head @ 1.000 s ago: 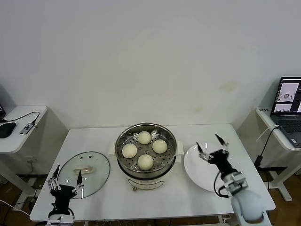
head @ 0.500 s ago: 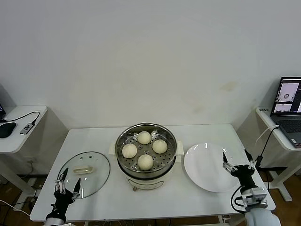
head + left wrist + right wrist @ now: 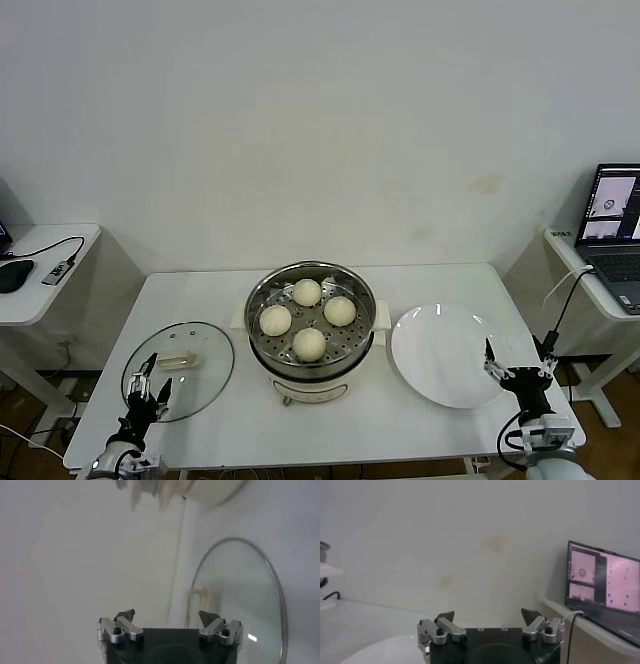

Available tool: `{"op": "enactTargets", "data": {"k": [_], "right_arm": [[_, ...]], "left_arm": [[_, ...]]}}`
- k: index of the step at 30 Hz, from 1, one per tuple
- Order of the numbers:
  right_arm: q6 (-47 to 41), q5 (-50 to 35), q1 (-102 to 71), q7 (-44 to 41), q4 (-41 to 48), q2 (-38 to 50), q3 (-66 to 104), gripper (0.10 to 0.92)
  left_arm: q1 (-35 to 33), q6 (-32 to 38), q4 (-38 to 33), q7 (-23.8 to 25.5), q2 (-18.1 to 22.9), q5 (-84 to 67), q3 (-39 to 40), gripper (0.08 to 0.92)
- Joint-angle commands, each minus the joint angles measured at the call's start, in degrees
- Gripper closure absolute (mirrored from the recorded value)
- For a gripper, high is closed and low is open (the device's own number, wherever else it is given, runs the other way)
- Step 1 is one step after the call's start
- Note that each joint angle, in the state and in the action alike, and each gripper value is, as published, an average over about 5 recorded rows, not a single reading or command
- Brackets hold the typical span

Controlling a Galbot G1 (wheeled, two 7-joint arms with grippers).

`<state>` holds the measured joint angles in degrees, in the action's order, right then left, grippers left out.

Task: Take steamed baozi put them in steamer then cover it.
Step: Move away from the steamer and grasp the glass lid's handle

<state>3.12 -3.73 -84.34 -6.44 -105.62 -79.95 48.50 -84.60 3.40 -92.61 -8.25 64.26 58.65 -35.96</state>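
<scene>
Clearly the loading part looks finished: all four steamed baozi (image 3: 308, 319) sit on the perforated tray inside the steamer (image 3: 311, 330), which stands at the middle of the worktop (image 3: 420, 425). To the robot's right of it, just beside the pot, the white plate (image 3: 445, 354) lies bare, so nothing seems left to carry over. What remains, judging by how things lie, is the covering. The cover (image 3: 179, 369) lies flat on the worktop to the robot's left of the steamer, apart from it, handle up, and the pot is open to the air.

The left gripper (image 3: 147, 384) hovers low at the near edge of the cover, its jaws spread wide and holding nothing; in the left wrist view the glass lid and its oblong handle lie just ahead of the open fingertips. The right gripper (image 3: 520, 370) hangs near the front right corner of the worktop, by the near edge of the plate, jaws likewise wide and empty, pointing toward the wall and the laptop (image 3: 612, 218) on the side desk.

So the next step would be for the left arm to take the lid by its handle and set it on the steamer
</scene>
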Motion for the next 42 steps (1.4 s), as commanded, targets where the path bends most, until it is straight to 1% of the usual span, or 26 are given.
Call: {"op": "enactTargets", "data": {"k": [1,18,34,37,42], "right_arm": [[-0.2,-0.6,-0.8,0.4,0.2,-1.1,0.0,0.203],[0.1,1.4,-0.9,0.2,1.5,-2.2,-1.5,0.203],[0.2,3.2,-0.9,-0.1,3.0,-2.7,-2.5,0.203],[0.1,3.3,-0.8,-0.3,3.0,-2.7,-2.6,0.203],[0.1,3.8,-0.7,-0.8,3.2,-2.9,-3.0,0.203]], "left_arm": [[7.8,-0.9,5.8,1.7,-1.0,2.6,1.5,0.177],[14.7,-1.5,10.9,2.1,-1.4,3.6,4.7,0.177],[17.3,-1.9,15.6,2.2,-0.8,4.0,5.7,0.178],[17.2,-1.7,15.6,2.3,-0.7,3.7,5.7,0.218],[17.0,-1.4,15.5,2.5,-0.2,3.5,5.6,0.364]]}}
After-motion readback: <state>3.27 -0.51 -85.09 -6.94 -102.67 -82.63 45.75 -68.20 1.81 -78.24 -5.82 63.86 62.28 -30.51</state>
